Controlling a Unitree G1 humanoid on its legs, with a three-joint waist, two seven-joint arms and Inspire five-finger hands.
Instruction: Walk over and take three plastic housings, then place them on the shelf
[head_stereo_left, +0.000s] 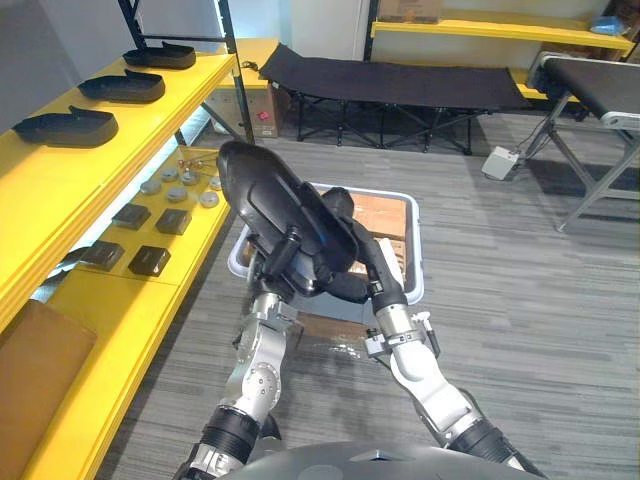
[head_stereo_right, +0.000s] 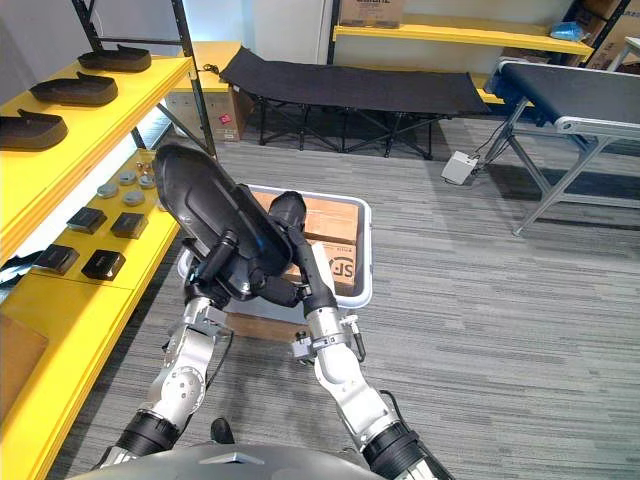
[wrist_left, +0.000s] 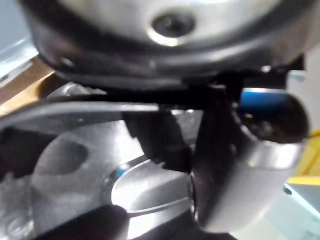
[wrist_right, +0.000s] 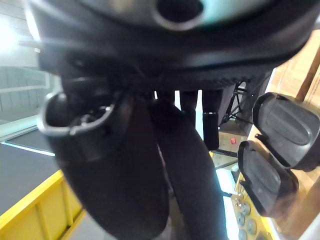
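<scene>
Grey flooring runs beside a yellow shelf. The left robot hand curls round the rim of a black plastic housing held above it. The right robot hand meets the housing's lower end, and I cannot tell its grip.

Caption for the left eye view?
Left hand and right hand hold a black housing over a white crate beside a yellow shelf.

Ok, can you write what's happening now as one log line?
holding: black housing | left hand: gripping it | right hand: against it | below: white bin | shelf: three housings
</scene>
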